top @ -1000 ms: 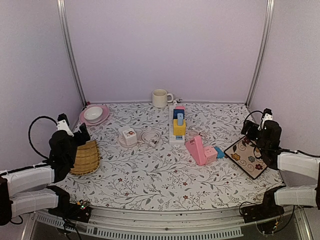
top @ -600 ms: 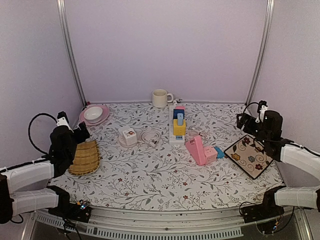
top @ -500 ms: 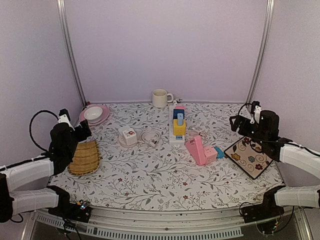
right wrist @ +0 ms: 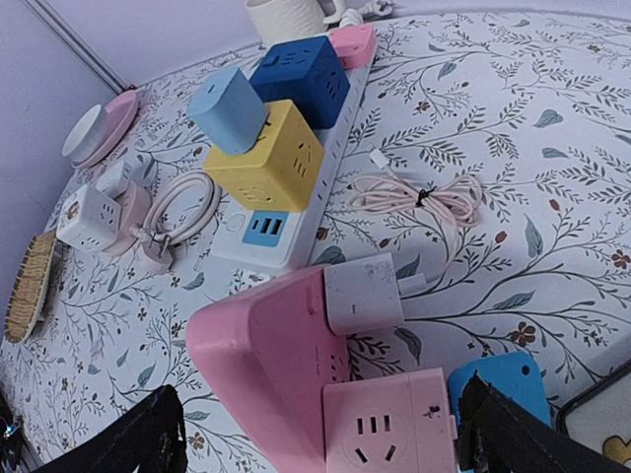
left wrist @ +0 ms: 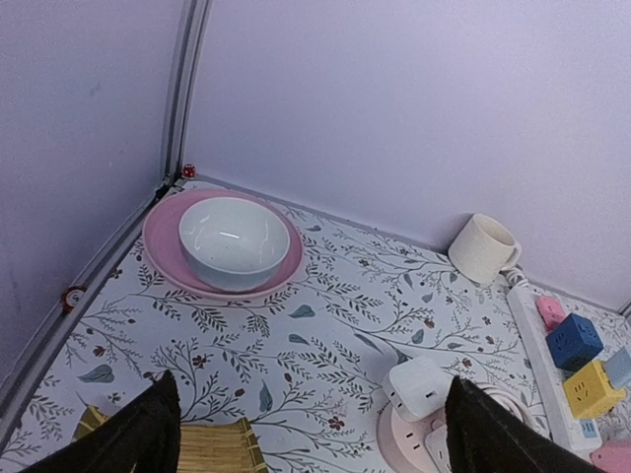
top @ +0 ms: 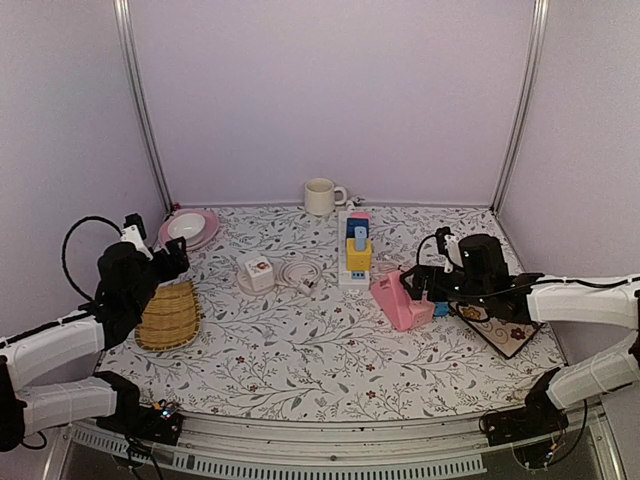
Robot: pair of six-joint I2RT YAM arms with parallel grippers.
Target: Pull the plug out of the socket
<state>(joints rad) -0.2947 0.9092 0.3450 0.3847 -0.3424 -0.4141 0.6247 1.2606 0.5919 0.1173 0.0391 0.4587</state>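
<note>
My right jaws hang spread wide just short of the pink socket (right wrist: 266, 345), whose white plug (right wrist: 363, 294) sits in its far side. A coiled cable (right wrist: 424, 197) lies just beyond on the bench, beside the power strip (right wrist: 301, 241). My left jaws, spread too, hover near the basket (top: 170, 315).

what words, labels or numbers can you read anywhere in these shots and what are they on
No text can be read in any view.
On the white cube adapter: a small coloured mark on one face, too small to read.
On the pink socket: only slot holes, no print visible.
On the cream mug: nothing, plain.
</note>
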